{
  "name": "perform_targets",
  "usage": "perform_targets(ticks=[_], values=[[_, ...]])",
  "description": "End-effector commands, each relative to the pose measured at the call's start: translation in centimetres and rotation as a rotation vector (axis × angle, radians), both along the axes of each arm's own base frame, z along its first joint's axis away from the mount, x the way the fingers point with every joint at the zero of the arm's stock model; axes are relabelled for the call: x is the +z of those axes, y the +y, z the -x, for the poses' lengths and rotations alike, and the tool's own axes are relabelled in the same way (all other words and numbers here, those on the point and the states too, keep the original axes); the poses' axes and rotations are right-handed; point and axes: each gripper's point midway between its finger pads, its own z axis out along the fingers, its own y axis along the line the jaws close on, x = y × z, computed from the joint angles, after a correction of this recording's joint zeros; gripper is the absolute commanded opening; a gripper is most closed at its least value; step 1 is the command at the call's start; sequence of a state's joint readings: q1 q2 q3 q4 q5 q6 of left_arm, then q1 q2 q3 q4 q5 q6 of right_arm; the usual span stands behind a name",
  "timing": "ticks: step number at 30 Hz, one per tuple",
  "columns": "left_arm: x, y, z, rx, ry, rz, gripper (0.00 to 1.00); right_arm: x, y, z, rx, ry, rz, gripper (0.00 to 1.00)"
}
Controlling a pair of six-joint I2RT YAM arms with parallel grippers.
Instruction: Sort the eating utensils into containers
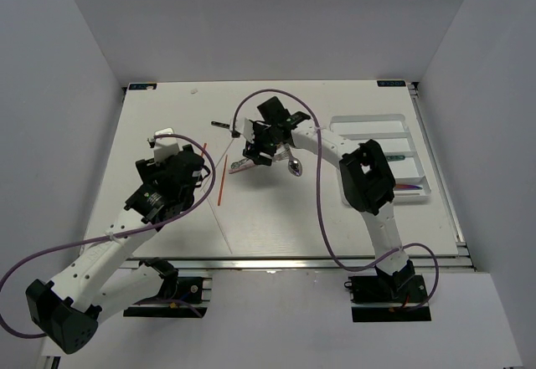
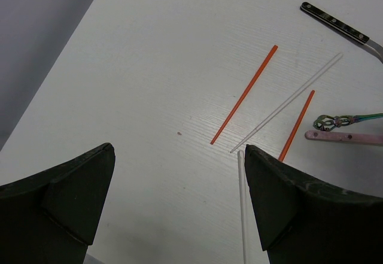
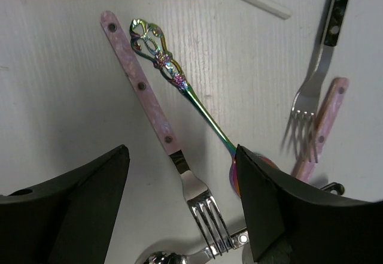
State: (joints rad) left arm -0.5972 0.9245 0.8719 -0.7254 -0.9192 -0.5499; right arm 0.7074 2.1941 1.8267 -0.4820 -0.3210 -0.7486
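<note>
Right gripper (image 3: 182,156), I see, hangs wide open over the pink-handled fork (image 3: 145,93) and iridescent spoon (image 3: 158,54) between its fingers; left gripper (image 2: 179,156) gapes too.

The top camera sits high up on the near side and looks down on the whole table (image 1: 276,218). The right wrist camera looks down at the table from very close, the left one at a slant from higher up. Both wrist views show the pink-handled fork (image 3: 140,87).

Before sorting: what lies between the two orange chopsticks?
A white chopstick lies between the left orange chopstick and the right orange chopstick, in the left wrist view.
</note>
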Motion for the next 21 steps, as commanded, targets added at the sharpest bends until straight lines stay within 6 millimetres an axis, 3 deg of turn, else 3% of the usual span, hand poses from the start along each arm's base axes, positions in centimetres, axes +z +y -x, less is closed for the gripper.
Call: perform_targets(ticks=[1, 8, 19, 20, 21], values=[[0.2, 0.3, 0.0, 0.011, -0.010, -0.001, 0.98, -0.4, 0.1, 0.4, 0.084, -0.012, 0.036, 0.76], [0.1, 0.0, -0.2, -0.002, -0.004, 0.000, 0.98, -1.7, 0.1, 0.6, 0.100, 0.023, 0.054, 0.68], [-0.1, -0.3, -0.2, -0.020, 0.003, 0.006, 0.98, -5.6, -0.1, 0.5, 0.110, 0.059, 0.086, 0.57], [-0.1, -0.4, -0.3, -0.025, 0.003, 0.008, 0.98, -5.8, -0.1, 0.6, 0.112, 0.063, 0.086, 0.54], [-0.2, -0.4, -0.3, -0.026, 0.007, 0.007, 0.98, -5.8, -0.1, 0.8, 0.119, 0.066, 0.084, 0.39]])
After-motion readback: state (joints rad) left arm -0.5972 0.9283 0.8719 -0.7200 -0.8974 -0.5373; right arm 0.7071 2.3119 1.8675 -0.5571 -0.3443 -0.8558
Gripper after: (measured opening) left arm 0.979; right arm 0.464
